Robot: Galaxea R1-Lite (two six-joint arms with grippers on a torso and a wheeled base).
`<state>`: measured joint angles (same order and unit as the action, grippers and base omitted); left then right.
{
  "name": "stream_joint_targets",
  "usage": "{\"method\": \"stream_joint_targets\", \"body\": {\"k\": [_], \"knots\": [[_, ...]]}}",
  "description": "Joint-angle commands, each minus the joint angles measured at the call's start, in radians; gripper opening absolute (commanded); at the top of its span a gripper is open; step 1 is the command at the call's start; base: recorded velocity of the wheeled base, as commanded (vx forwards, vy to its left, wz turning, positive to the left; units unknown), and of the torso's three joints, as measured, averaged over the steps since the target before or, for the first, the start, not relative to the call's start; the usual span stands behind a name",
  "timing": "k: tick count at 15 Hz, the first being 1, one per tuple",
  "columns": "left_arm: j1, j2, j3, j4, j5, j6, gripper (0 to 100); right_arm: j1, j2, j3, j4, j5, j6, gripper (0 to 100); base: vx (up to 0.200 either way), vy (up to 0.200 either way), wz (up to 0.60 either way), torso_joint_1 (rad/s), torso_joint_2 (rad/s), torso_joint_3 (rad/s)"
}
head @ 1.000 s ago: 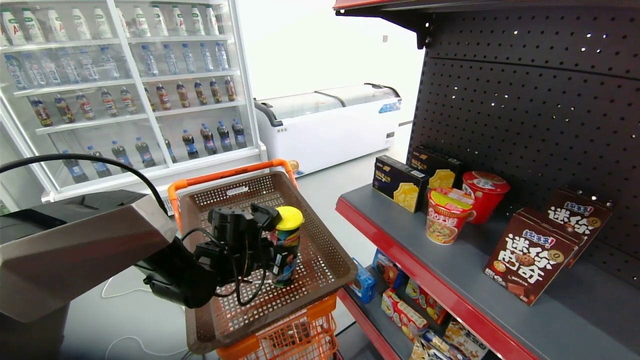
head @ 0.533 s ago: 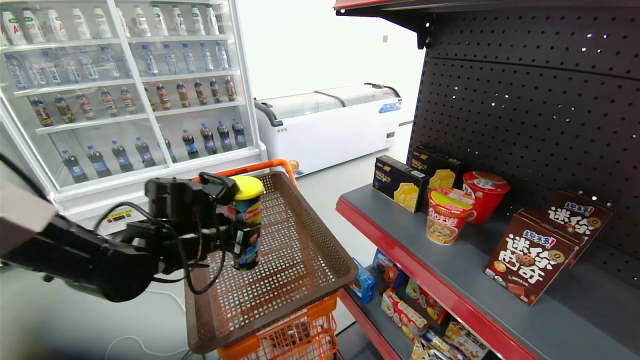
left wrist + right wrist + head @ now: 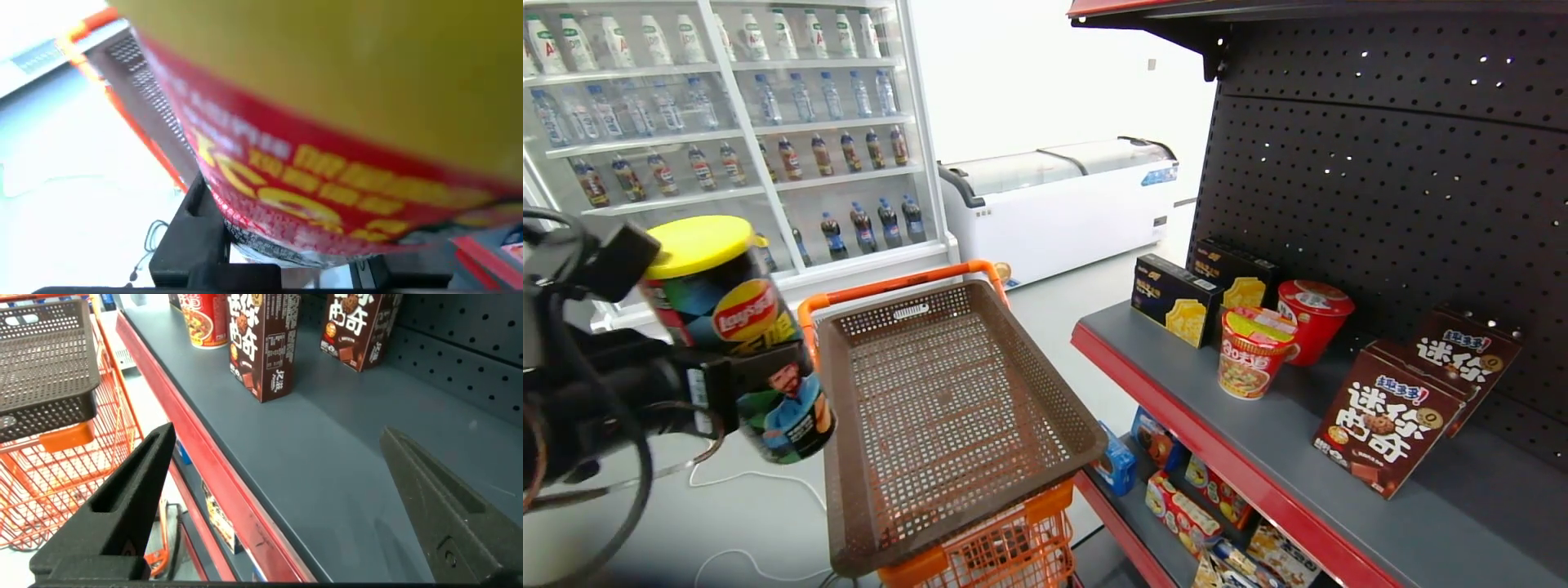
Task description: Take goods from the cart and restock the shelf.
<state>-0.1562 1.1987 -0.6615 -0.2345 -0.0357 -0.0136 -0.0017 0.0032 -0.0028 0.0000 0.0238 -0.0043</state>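
RESTOCKING RUN: The left pincer [image 3: 674,322] is clamped on a tall cardboard crisp canister [image 3: 739,343] with a yellow plastic lid. It holds the canister high at the robot's far left, outside the brown perforated plastic basket [image 3: 845,506] that tops the orange wire cart [image 3: 1005,555].

The canister is near upright, its long axis tipped so the lid leans left and the base points toward the cart. The grey metal shelf with a red front edge [image 3: 1298,457] lies to the right, on the far side of the basket. The canister will probably have to cross the full width of the cart to reach it.

The right pincer [image 3: 278,437], jaws wide apart and holding nothing, hangs just above the bare grey board of the shelf [image 3: 327,457], near the brown cardboard biscuit boxes [image 3: 265,343]. That arm is the nearer to the shelf, yet the load sits in the left.

Open board in front of the red paper noodle cups [image 3: 1252,351] looks a likely landing spot, provided the canister is brought fully upright first.
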Motion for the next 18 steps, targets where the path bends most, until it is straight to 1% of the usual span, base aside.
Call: {"method": "stream_joint_targets", "body": {"k": [1, 2, 3, 4, 5, 6, 7, 8, 9, 10, 12, 18], "knots": [[-0.002, -0.292, 0.129, 0.035, 0.011, -0.025, 0, 0.0, 0.001, 0.0, 0.0, -0.001, 0.0, 100, 0.0, 0.0, 0.0, 0.0, 0.0, 0.0], [-0.002, -0.35, 0.189, 0.035, 0.016, -0.022, 0, 0.0, 0.001, 0.0, 0.0, 0.001, 0.0, 100, 0.0, 0.0, 0.0, 0.0, 0.0, 0.0], [0.001, -0.416, 0.269, 0.035, 0.016, -0.022, 0, 0.0, 0.001, 0.0, 0.0, 0.001, 0.0, 100, 0.0, 0.0, 0.0, 0.0, 0.0, 0.0], [-0.003, -0.487, 0.344, 0.035, 0.007, -0.02, 0, 0.0, 0.001, 0.0, 0.0, -0.001, 0.0, 100, 0.0, 0.0, 0.0, 0.0, 0.0, 0.0], [-0.005, -0.496, 0.358, 0.035, 0.005, -0.02, 0, 0.0, 0.001, 0.0, 0.0, -0.001, 0.0, 100, 0.0, 0.0, 0.0, 0.0, 0.0, 0.0], [-0.011, -0.622, 0.461, 0.038, 0.008, -0.02, 0, 0.0, 0.001, 0.0, 0.0, 0.001, 0.0, 100, 0.0, 0.0, 0.0, 0.0, 0.0, 0.0], [-0.005, -0.656, 0.461, 0.053, 0.023, -0.02, 0, 0.0, 0.001, 0.0, 0.0, 0.001, -0.002, 100, 0.0, 0.0, 0.0, 0.0, 0.0, 0.0], [-0.005, -0.676, 0.447, 0.089, 0.053, -0.022, 0, 0.0, 0.001, 0.0, 0.0, 0.001, -0.002, 100, 0.0, 0.0, 0.0, 0.0, 0.0, 0.0], [-0.006, -0.696, 0.431, 0.129, 0.068, -0.025, 0, 0.0, 0.001, 0.001, 0.0, 0.001, -0.003, 100, 0.0, 0.0, 0.0, 0.0, 0.0, 0.0], [-0.006, -0.719, 0.424, 0.165, 0.069, -0.028, 0, 0.0, 0.001, 0.0, 0.0, 0.001, -0.002, 100, 0.0, 0.0, -0.6, -0.002, 0.0, 0.007], [-0.006, -0.746, 0.425, 0.176, 0.068, -0.029, 0, 0.0, 0.001, 0.0, 0.002, 0.001, -0.002, 100, 0.0, 0.0, -0.6, 0.002, 0.0, 0.005], [-0.006, -0.749, 0.419, 0.176, 0.068, -0.028, 0, 0.0, 0.001, 0.0, 0.002, 0.001, -0.002, 100, 0.0, 0.0, -0.6, 0.007, 0.0, 0.003]]}}
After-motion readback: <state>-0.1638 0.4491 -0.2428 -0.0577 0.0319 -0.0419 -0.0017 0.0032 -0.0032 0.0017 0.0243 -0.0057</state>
